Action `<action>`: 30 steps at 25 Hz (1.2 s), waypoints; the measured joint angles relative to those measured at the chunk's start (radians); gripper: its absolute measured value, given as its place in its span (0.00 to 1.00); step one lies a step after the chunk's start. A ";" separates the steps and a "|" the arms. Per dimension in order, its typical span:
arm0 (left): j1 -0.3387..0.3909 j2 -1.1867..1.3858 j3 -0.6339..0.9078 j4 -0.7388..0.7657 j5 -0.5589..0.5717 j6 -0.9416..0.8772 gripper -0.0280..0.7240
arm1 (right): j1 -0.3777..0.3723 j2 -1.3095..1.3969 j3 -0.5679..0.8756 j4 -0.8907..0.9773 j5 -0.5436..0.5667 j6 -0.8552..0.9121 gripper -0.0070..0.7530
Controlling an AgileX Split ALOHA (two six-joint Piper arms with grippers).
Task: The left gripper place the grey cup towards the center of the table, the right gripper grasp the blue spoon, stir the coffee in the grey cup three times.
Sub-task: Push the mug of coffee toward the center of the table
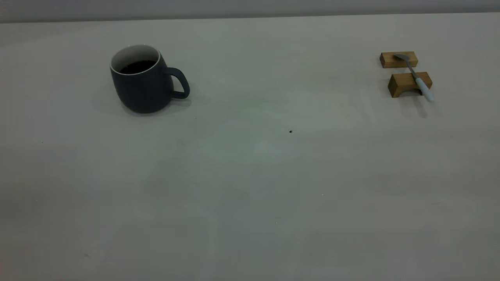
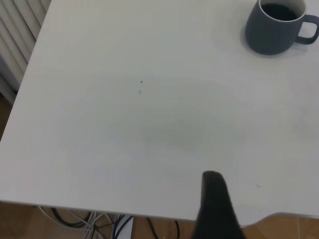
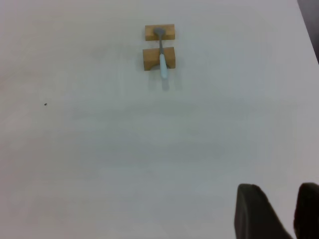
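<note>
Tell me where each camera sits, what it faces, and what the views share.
Exterior: high above the table, facing the grey cup and the blue spoon on wooden blocks; no arm shows.
Left wrist: high, facing the cup; one dark finger of the left gripper shows.
Right wrist: high, facing the spoon; right gripper open.
Shared: the cup by exterior and left wrist; the spoon, blocks and dark speck by exterior and right wrist.

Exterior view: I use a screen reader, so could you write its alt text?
A grey cup of dark coffee stands at the left of an off-white table; far right, a blue spoon rests across two wooden blocks. No arm shows.
</note>
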 joint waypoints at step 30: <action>-0.010 1.373 -0.593 -0.057 -0.450 0.565 0.82 | 0.000 0.000 0.000 0.000 0.000 0.000 0.32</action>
